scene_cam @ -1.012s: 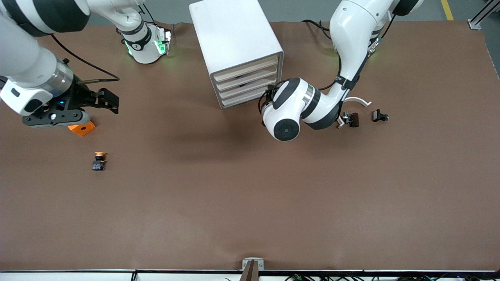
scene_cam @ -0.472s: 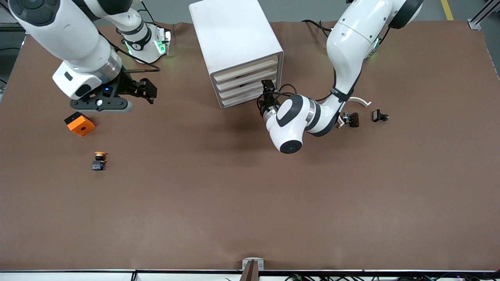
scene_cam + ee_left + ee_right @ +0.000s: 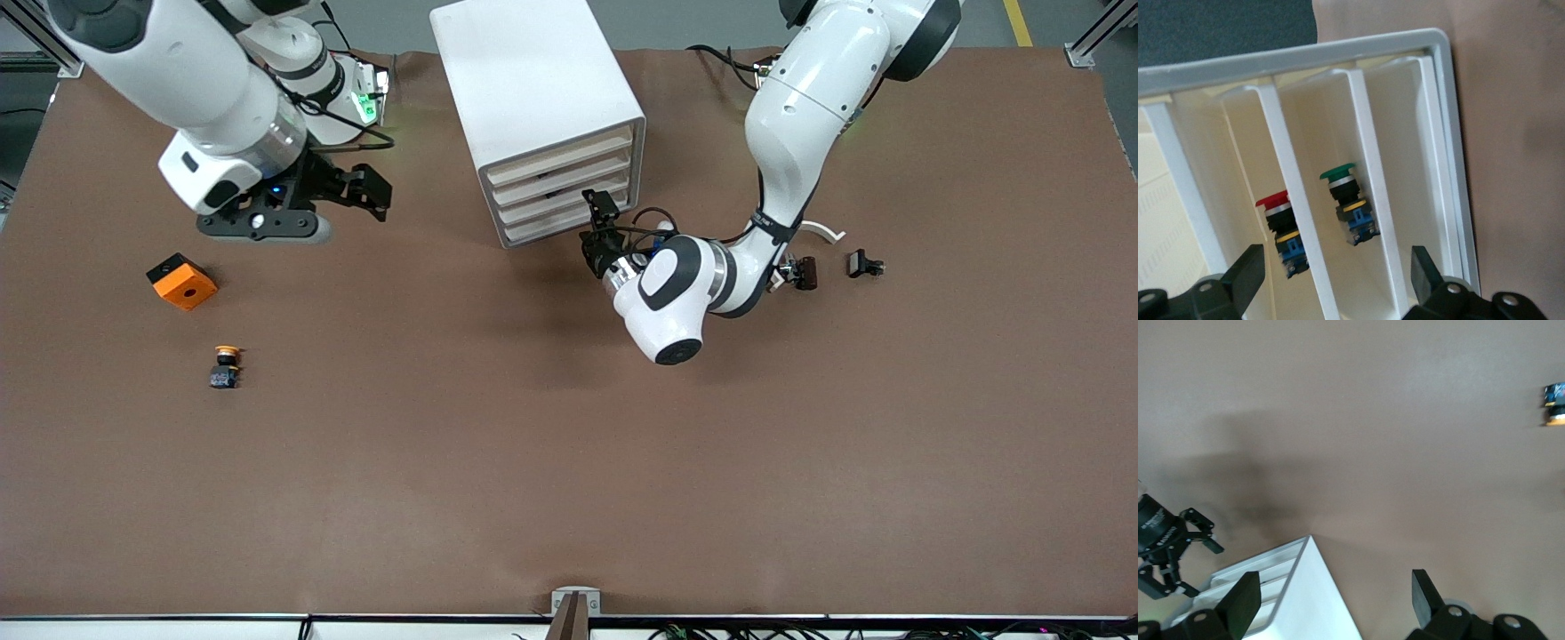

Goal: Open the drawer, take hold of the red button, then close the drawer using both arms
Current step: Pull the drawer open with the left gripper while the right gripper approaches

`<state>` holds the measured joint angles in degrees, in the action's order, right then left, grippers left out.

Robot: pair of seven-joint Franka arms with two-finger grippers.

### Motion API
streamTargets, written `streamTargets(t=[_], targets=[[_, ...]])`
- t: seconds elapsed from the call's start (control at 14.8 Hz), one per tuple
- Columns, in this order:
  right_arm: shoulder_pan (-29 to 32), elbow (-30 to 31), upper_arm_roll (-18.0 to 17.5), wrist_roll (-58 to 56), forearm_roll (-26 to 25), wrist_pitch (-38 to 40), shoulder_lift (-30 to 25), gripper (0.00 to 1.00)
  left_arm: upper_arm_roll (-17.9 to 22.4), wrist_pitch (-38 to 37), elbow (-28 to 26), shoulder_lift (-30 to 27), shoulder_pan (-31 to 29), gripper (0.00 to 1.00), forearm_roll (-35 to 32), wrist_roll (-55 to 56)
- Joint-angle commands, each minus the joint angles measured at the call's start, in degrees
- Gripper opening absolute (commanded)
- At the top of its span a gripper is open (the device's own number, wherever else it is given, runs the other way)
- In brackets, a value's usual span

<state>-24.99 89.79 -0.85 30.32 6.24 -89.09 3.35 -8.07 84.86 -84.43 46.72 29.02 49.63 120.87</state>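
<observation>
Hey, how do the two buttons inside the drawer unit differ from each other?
In the left wrist view, the red-capped button has a red mushroom cap, while the green-capped button has a green one. They sit in neighbouring compartments of the white drawer unit, split by a white divider that hides part of the red-capped button; the green-capped button shows whole. Both share a black and blue body with a yellow band.

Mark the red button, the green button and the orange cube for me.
red button [image 3: 1273, 199], left wrist view, on its red cap.
green button [image 3: 1337, 173], left wrist view, on its green cap.
orange cube [image 3: 183, 283], front view, on its top face beside the hole.
</observation>
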Motion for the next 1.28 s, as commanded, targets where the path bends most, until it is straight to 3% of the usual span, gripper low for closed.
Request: streamTargets(t=[0.0, 0.4, 0.74, 0.88, 1.21], targets=[[-3.5, -1.9, 0.6, 4.3, 0.8, 0.4, 1.0, 1.00, -0.3, -1.0, 0.4, 0.1, 0.8, 0.72, 2.1, 2.6], [-10.3, -2.4, 0.6, 16.4, 0.7, -4.3, 3.6, 1.00, -0.4, -1.3, -0.4, 0.8, 4.4, 0.61, 1.6, 7.3], [-15.6, -6.9, 0.6, 31.2, 0.7, -6.0, 7.7, 1.00, -0.4, -4.6, -0.4, 1.1, 4.5, 0.14, 1.3, 8.3], [-16.3, -7.6, 0.6, 33.7, 0.7, -6.0, 8.4, 1.00, -0.1, -4.6, 0.0, 1.1, 3.9, 0.01, 1.5, 8.3], [-16.8, -7.6, 0.6, 35.9, 0.8, -5.9, 9.0, 1.00, 1.2, -3.7, 0.7, 1.0, 0.4, 0.00, 1.8, 7.7]])
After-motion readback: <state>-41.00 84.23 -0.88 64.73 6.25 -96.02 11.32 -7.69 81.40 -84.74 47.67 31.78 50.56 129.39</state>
